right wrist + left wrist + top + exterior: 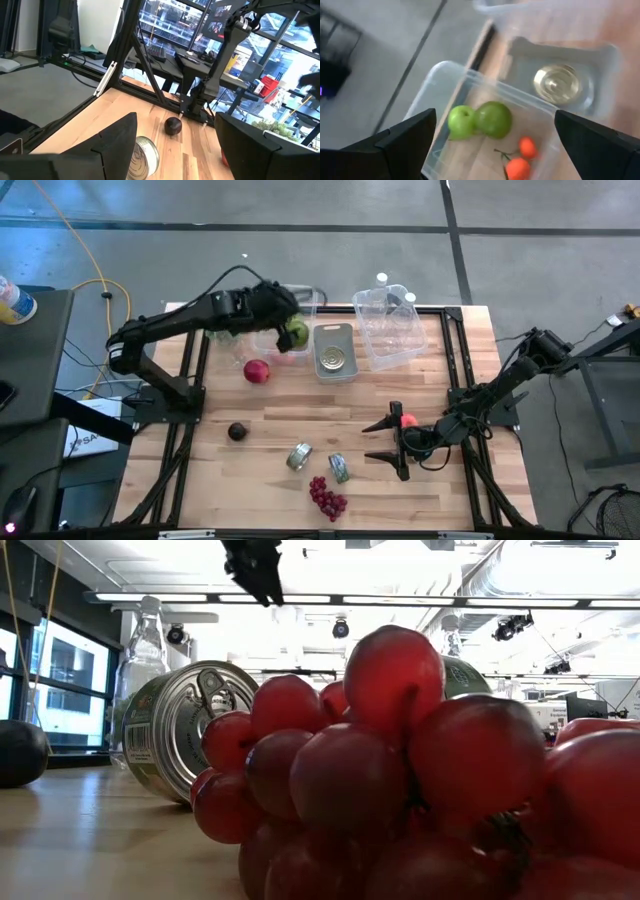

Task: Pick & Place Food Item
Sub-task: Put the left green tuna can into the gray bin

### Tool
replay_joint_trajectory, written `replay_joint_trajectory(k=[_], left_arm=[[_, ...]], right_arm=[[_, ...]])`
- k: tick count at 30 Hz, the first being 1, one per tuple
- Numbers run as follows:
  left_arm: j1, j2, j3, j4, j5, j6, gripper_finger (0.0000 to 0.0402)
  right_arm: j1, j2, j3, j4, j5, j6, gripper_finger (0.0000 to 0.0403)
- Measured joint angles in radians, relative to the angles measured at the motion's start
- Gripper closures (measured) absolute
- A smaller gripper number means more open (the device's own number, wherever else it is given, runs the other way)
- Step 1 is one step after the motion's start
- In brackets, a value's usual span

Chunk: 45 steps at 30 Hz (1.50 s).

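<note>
In the high view my left gripper [284, 322] hovers open over a clear plastic container [270, 345] at the table's far edge. The left wrist view shows the left gripper [495, 117] wide open above two green apples [480, 120] and small orange tomatoes [520, 162], all lying on the floor of the container [437, 75]. One green apple [297, 333] shows beside the fingers in the high view. My right gripper [396, 442] is held part open and high over the table on the right, next to a small red-orange item [408, 420].
A red apple [257, 371], a dark round fruit [237, 431], two cans [299, 456] [339, 468] and red grapes [327, 498] lie on the wood. A grey tray [334, 335] with a can and a second clear container [388, 330] stand at the far edge.
</note>
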<state>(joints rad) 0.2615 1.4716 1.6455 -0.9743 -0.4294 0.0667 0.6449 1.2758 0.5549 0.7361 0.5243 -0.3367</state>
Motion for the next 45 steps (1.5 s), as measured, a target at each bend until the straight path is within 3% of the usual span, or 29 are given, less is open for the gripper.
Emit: replay_joint_trajectory(k=[7, 13, 18, 21, 34, 39, 45], left_arm=[[-0.214, -0.001, 0.0, -0.176, 0.009, 0.076, 0.0006], [-0.415, -0.001, 0.0, -0.256, 0.031, -0.062, 0.0006], [-0.555, 0.003, 0.0, -0.235, 0.188, -0.201, 0.0006], [-0.639, 0.012, -0.006, -0.209, 0.232, -0.329, 0.0006], [-0.972, 0.168, -0.124, -0.036, -0.163, -0.826, 0.0006], [-1.014, 0.252, -0.139, -0.037, -0.194, -0.99, 0.0006], [-1.037, 0.344, -0.139, -0.038, -0.335, -1.17, 0.0006]], right_arm=[[0.0, 0.0, 0.0, -0.007, 0.0, 0.007, 0.0144], [0.0, 0.0, 0.0, -0.007, 0.0, 0.038, 0.0144], [0.0, 0.0, 0.0, 0.002, 0.0, 0.038, 0.0144], [0.0, 0.0, 0.0, 0.004, 0.0, 0.038, 0.0144], [0.0, 0.0, 0.0, 0.017, -0.001, -0.017, 0.0144], [0.0, 0.0, 0.0, 0.019, -0.003, -0.07, 0.0144], [0.0, 0.0, 0.0, 0.06, -0.003, -0.134, 0.0144]])
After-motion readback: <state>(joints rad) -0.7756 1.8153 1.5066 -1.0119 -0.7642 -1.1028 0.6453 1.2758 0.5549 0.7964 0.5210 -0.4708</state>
